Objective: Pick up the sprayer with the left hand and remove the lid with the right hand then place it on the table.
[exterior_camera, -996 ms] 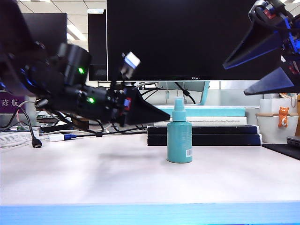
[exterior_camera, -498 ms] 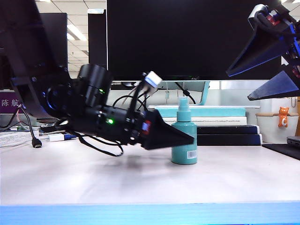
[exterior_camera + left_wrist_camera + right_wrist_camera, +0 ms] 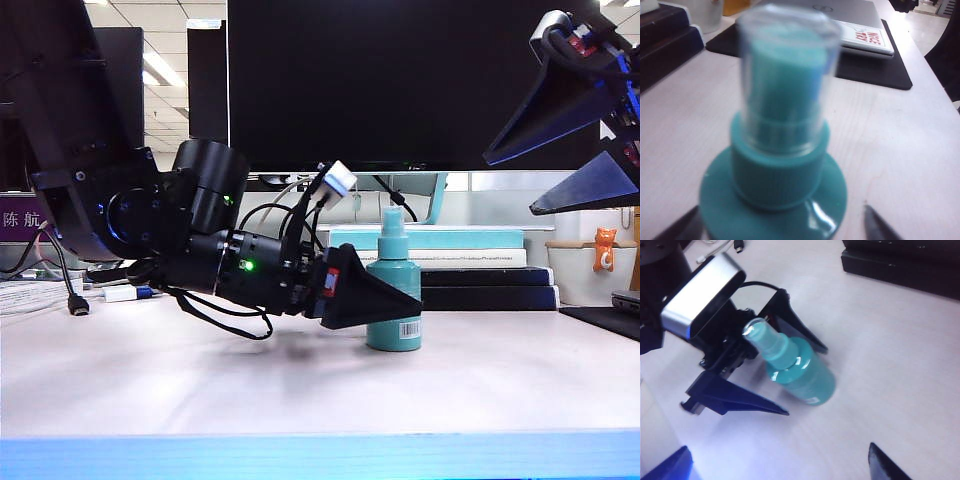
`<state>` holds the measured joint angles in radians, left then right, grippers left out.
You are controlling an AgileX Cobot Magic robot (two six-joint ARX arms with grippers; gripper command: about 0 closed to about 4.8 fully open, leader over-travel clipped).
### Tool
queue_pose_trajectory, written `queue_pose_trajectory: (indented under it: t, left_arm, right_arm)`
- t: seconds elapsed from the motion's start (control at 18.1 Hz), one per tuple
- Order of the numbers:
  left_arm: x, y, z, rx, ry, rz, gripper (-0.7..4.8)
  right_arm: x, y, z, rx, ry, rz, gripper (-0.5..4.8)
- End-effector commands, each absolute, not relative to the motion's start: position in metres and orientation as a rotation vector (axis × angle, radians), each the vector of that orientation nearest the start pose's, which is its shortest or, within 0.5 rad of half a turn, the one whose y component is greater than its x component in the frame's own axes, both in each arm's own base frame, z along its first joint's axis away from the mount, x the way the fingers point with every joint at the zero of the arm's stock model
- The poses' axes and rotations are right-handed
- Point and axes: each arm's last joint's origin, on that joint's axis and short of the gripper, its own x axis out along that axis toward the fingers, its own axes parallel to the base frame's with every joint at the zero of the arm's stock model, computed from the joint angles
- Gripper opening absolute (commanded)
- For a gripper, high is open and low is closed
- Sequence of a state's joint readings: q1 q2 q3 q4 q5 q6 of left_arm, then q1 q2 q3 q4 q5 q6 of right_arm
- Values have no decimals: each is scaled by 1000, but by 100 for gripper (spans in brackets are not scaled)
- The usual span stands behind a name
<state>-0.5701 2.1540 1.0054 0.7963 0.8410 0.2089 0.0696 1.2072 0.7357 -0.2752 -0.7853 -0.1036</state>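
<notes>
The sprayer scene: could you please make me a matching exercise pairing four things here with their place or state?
Things:
1. sprayer
2. lid
3. left gripper
4. right gripper

Places or states:
A. raised above the table, open, holding nothing
B. upright on the table
C. low, open, fingers on either side of the sprayer
D. clear, on the sprayer's nozzle

Pairs: 1-B, 2-D, 3-C, 4-A
</notes>
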Motion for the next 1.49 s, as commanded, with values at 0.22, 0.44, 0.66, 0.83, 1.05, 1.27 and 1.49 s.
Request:
queue_pose_trajectory:
  t: [0.22, 0.44, 0.66, 0.83, 1.05, 1.27, 1.49]
  left_arm:
    - [329, -249, 104, 98, 194, -1470, 236]
    - [335, -255, 115, -18, 275, -1559, 234]
    - [332, -256, 119, -151, 402, -1698, 208]
    - [327, -257, 117, -207, 482, -1788, 208]
    - [315, -273, 122, -232, 513, -1896, 209]
    - [295, -295, 125, -208, 482, -1969, 209]
    - [298, -300, 133, -205, 444, -1952, 209]
  right_arm:
    - [236, 37, 235, 159, 651, 845, 479]
    - [236, 37, 235, 161, 649, 851, 479]
    - [236, 38, 238, 174, 622, 904, 479]
    - [237, 40, 242, 182, 573, 962, 424]
    - [237, 45, 243, 184, 560, 1008, 389]
    - [236, 48, 242, 183, 566, 1023, 391]
    - [233, 50, 240, 208, 592, 1062, 391]
